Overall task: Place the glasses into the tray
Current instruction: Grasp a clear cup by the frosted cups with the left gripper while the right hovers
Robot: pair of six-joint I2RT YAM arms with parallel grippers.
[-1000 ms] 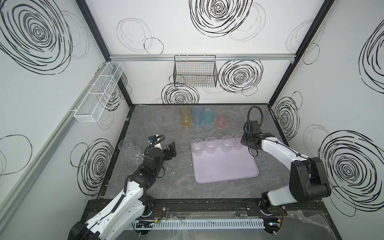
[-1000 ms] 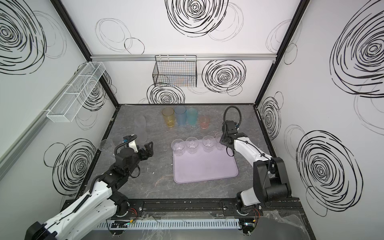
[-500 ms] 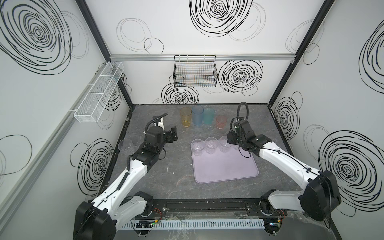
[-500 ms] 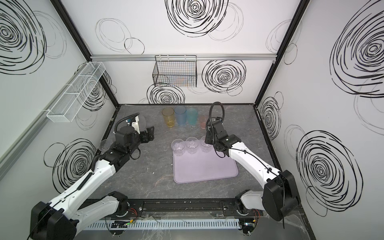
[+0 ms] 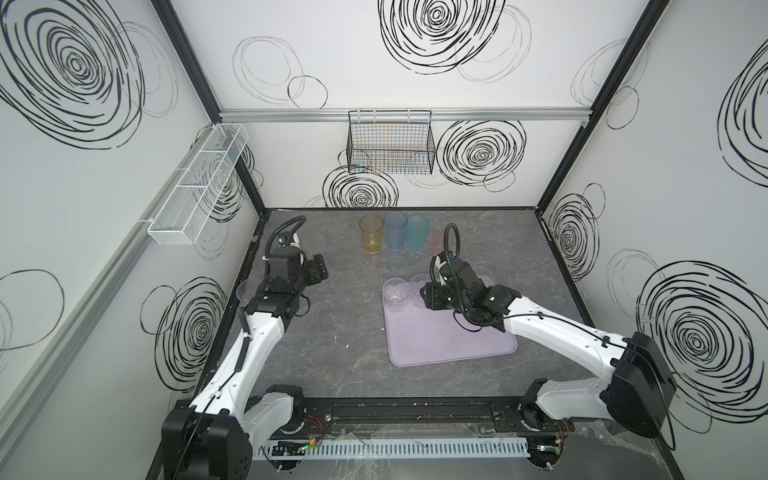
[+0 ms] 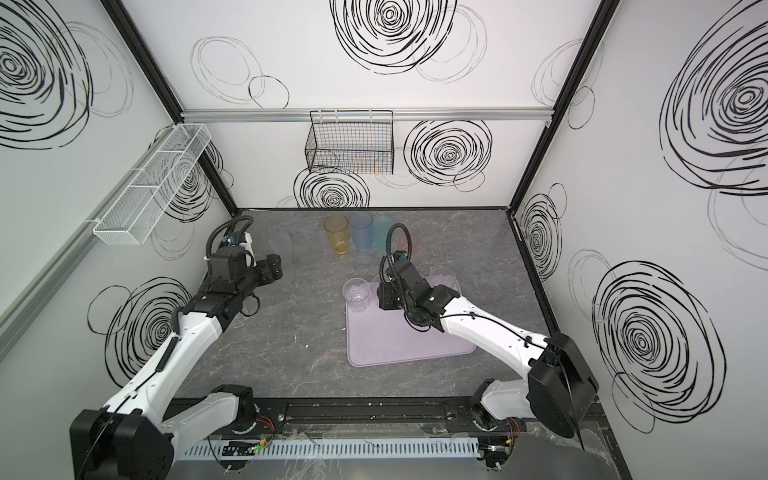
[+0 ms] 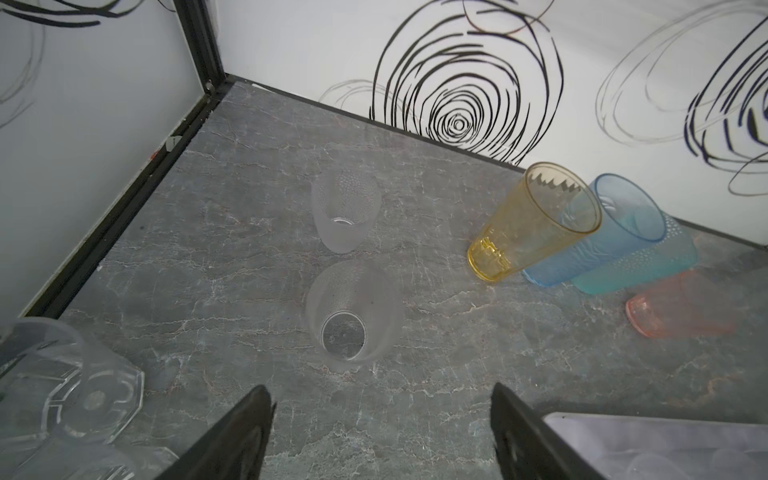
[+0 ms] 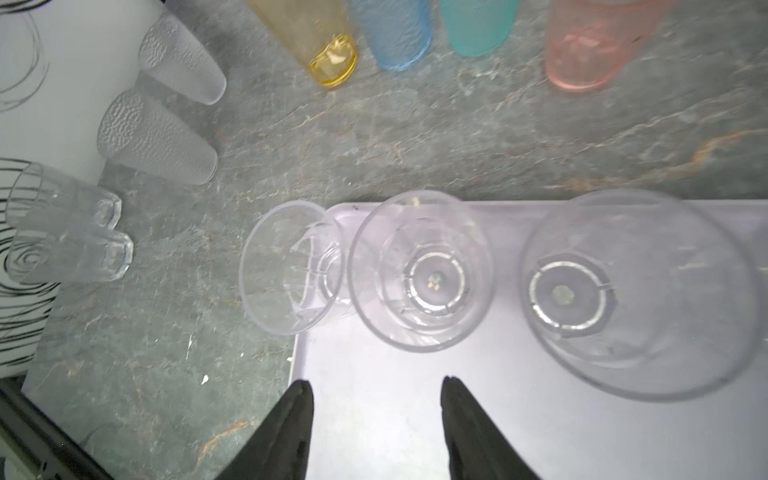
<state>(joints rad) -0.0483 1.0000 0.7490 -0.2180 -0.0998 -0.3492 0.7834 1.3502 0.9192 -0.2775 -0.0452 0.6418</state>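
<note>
The lilac tray (image 5: 453,345) (image 8: 540,436) lies right of centre. Four clear glasses (image 8: 291,266) (image 8: 419,274) (image 8: 636,291) stand along its far edge. My right gripper (image 8: 375,382) (image 5: 426,296) hovers over the tray just short of them, open and empty. My left gripper (image 7: 380,390) (image 5: 319,267) is open and empty above the bare table, facing two frosted glasses (image 7: 353,311) (image 7: 345,212). Amber (image 5: 371,235), blue (image 5: 395,230), teal (image 5: 417,232) and pink (image 7: 681,311) glasses stand in a row at the back. Two clear glasses (image 7: 70,382) stand by the left wall.
A black wire basket (image 5: 390,145) hangs on the back wall. A white mesh basket (image 5: 199,187) hangs on the left wall. The black frame edge (image 7: 124,216) borders the table near the frosted glasses.
My left arm has moved a little back and to the left near the frosted glasses, its jaws narrowing a little. My right gripper has slid left along the tray's far edge and opened wider.
</note>
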